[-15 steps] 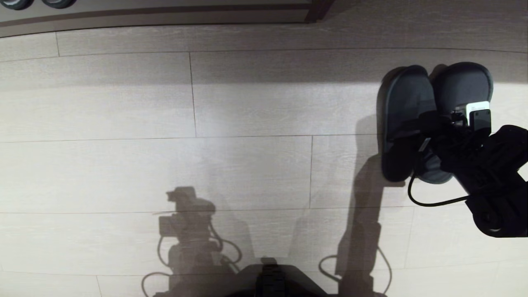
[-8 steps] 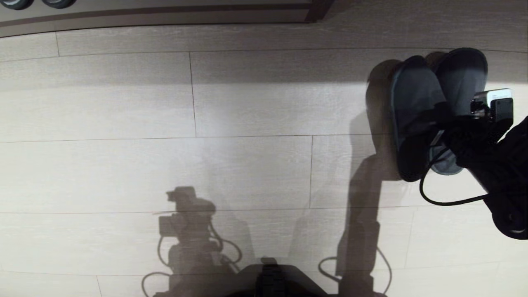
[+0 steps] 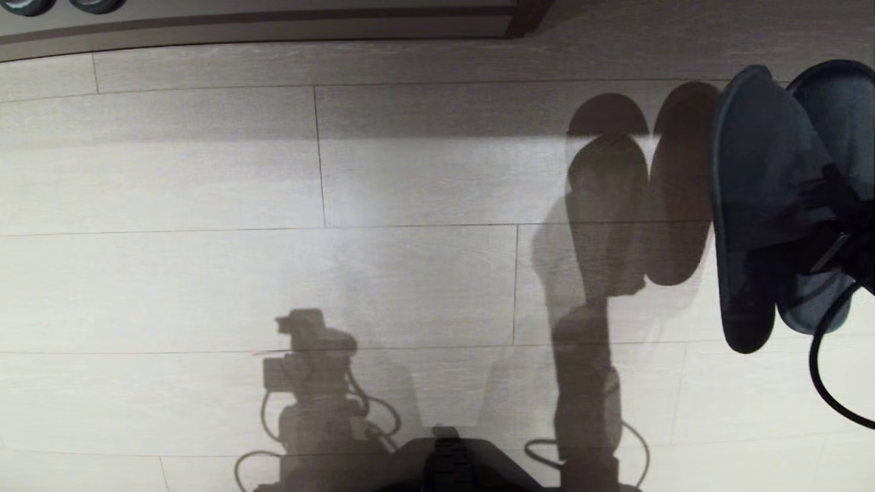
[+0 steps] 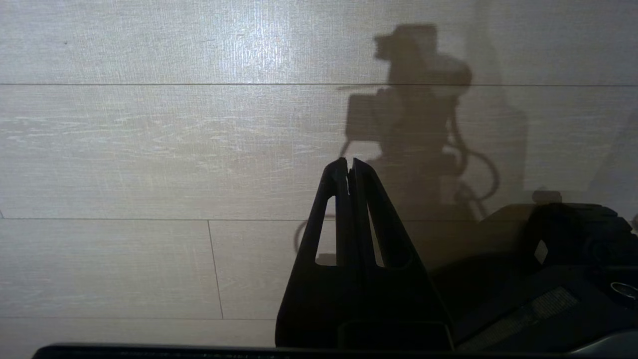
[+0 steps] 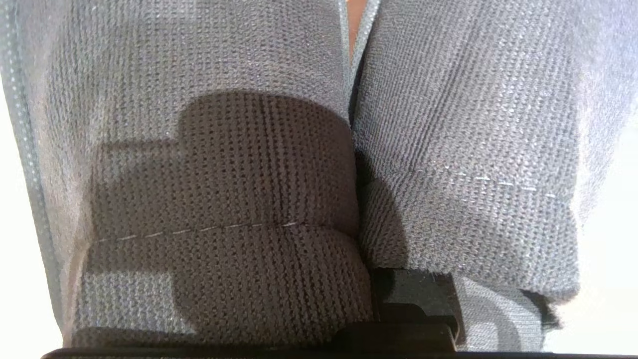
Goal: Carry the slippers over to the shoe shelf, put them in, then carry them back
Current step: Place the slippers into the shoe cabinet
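Raised since a second ago: slippers (image 3: 765, 205), pair, dark grey-blue ribbed fabric, formerly low over the floor, now lifted clear toward the head camera and shifted to the right edge; their two shadows lie separate on the wooden plank floor (image 3: 410, 273).
Right gripper (image 5: 394, 294): fingers pinched tight on the inner edges of both slipper bands, which meet side by side directly ahead of the fingertips; soles hang beyond.
Left gripper (image 4: 349, 167): parked, fingers pressed together, holding nothing, bare planks ahead of the tips.
Dark skirting strip (image 3: 273, 27): along the far edge of the floor.
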